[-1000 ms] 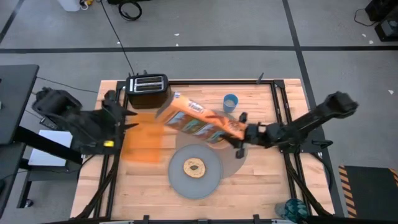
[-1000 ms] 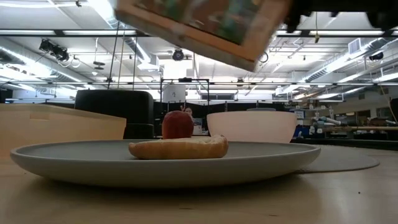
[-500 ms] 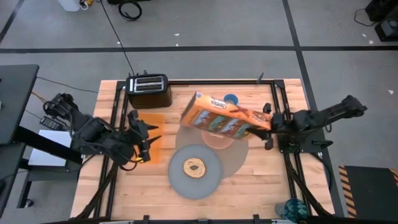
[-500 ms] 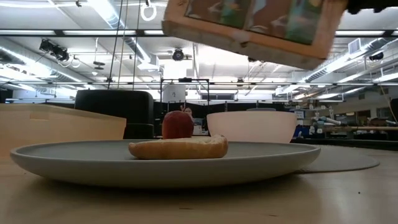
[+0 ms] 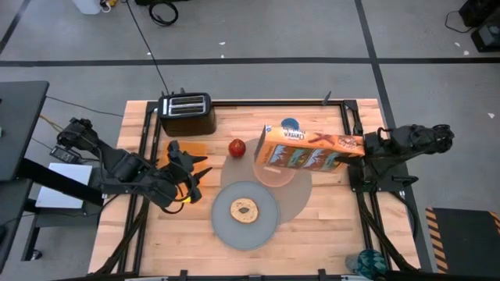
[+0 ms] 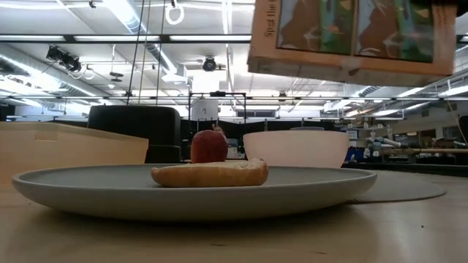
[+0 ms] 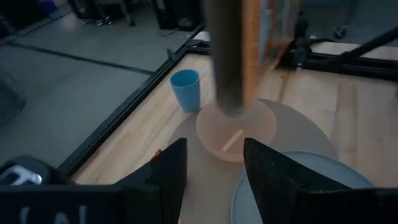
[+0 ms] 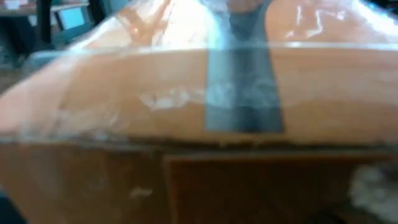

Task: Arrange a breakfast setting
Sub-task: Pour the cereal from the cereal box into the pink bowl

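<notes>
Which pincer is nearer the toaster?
Left. The left pincer is open just in front of the toaster; the right pincer holds the cereal box across the table.

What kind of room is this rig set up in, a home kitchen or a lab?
Most likely a lab or workshop: the wooden table stands on a taped grey floor, and beyond the grey plate the low view shows exposed ceiling ducts and strip lights.

A large round grey-tan mat (image 5: pixel 301 190) lies flat at the table's middle; a smaller grey plate (image 5: pixel 245 211) overlaps its near-left edge, with a bagel (image 5: pixel 244 209) flat at its centre. A translucent pink bowl (image 7: pixel 236 129) sits upright on the mat's far side; a red apple (image 5: pixel 236 147) stands just left of the bowl, and a small blue cup (image 7: pixel 185 89) stands upright on bare wood beyond the mat.
</notes>
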